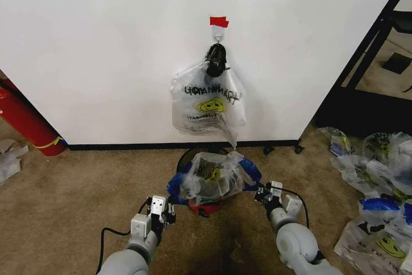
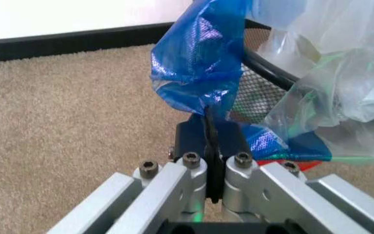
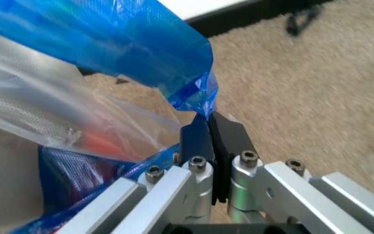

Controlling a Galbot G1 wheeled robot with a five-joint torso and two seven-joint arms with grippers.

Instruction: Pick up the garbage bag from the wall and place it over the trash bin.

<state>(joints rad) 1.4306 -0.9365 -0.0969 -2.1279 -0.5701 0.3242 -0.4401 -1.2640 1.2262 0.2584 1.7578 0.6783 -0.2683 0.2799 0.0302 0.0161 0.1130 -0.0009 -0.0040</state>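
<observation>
Wrist views: both tools (image 2: 211, 141) (image 3: 210, 134) pinch garbage bag (image 1: 212, 178).

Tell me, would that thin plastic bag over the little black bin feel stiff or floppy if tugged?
Probably floppy: the garbage bag sags and crumples between the left hand and the right hand. It looks very light, being thin and see-through. A hard tug might tip the small trash bin.

One garbage bag (image 1: 212, 178), one trash bin (image 1: 193, 156), two grippers, one hanging bag (image 1: 207, 104)
</observation>
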